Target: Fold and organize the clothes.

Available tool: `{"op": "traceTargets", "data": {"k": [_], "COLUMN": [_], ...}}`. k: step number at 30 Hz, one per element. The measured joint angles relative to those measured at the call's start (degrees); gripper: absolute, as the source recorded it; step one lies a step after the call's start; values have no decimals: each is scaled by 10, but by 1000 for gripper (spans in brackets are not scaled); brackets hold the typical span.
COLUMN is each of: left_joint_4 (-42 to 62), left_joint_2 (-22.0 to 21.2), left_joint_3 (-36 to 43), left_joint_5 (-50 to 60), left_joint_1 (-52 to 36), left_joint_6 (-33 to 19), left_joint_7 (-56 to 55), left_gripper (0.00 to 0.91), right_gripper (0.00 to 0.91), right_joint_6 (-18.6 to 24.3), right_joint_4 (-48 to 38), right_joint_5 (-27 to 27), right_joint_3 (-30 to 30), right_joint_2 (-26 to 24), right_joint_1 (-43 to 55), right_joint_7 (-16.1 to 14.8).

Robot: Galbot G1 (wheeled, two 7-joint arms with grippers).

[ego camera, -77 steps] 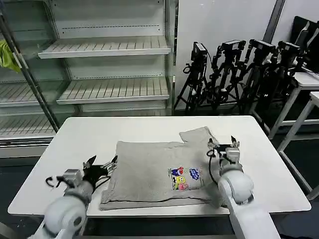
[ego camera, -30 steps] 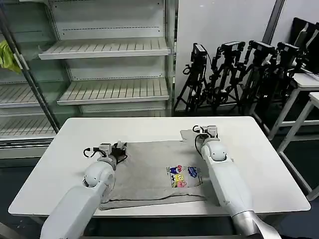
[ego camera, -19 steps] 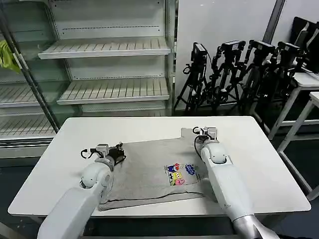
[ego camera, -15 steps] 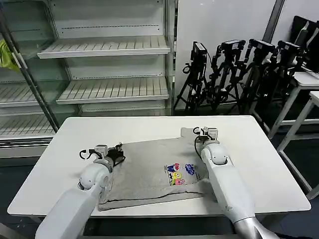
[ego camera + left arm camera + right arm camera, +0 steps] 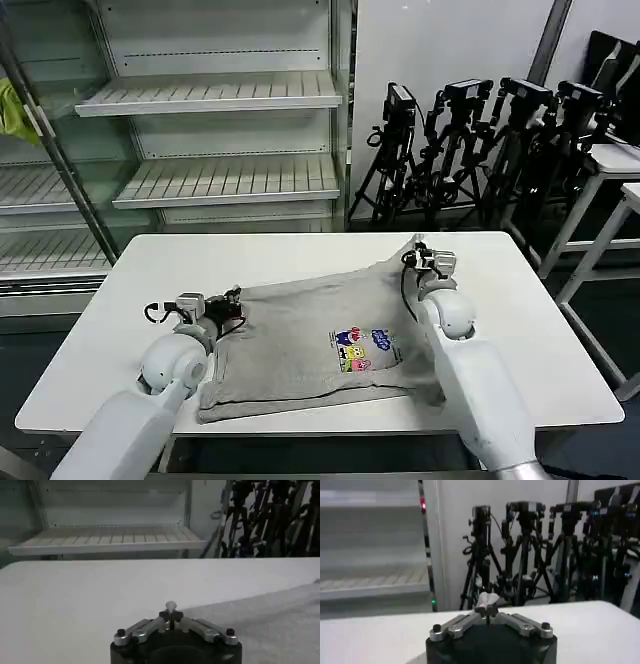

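Observation:
The light grey T-shirt (image 5: 300,350) lies on the white table (image 5: 130,280), with its multicoloured print (image 5: 360,348) facing up. My left gripper (image 5: 233,299) is shut on the shirt's far left corner, low over the table. A tuft of grey cloth pokes from between its fingertips (image 5: 171,611), and the shirt (image 5: 280,617) spreads off to one side. At the shirt's far right corner my right gripper (image 5: 417,248) is shut on the cloth and holds it slightly raised. A cloth tuft also shows at this gripper's tips (image 5: 487,606). The far edge is stretched between the two grippers.
Open metal shelving (image 5: 210,95) stands behind the table, with a yellow-green cloth (image 5: 15,110) hanging at its far left. A row of black tripods (image 5: 480,150) stands at the back right. Other white tables (image 5: 615,165) sit at the right edge.
Both grippers have gone to the shirt's far corners and shut on them. Lately the right one moved right and up and the left one drew slightly left, stretching the far edge.

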Motion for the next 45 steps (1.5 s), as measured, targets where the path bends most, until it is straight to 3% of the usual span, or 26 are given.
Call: {"op": "traceTargets", "data": {"k": [9,19,30,31,32,33,36,37,45], "left_joint_4": [-92,-207,-245,-245,-245,-245,-240,-238,-241], "left_joint_2": [25,23,12,11,11,10,7,5,-4], "left_joint_3": [-40,-75,-84,-84,-84,-84,-84,-84,-83], "left_joint_5": [15,77,163,169,173,177,186,189,206], "left_joint_1": [74,197,289,292,295,297,302,303,318], "left_joint_6": [-1,-17,-32,-33,-33,-34,-34,-33,-26], "left_joint_7": [7,16,21,21,21,22,24,25,31], "left_gripper": [60,71,60,71,71,111,836,907,907], "right_gripper": [0,0,0,30,282,907,907,907,907], "right_joint_6": [2,6,7,6,4,1,-7,-8,-12], "right_joint_4": [122,238,291,292,293,294,299,302,327], "right_joint_5": [-3,-22,-47,-49,-52,-55,-61,-63,-67], "right_joint_3": [36,81,98,98,99,99,101,102,115], "right_joint_2": [-38,-57,-50,-50,-49,-48,-47,-46,-45], "right_joint_1": [-96,-219,-330,-336,-341,-346,-362,-367,-403], "right_joint_7": [-7,-17,-22,-23,-22,-22,-21,-21,-15]}}
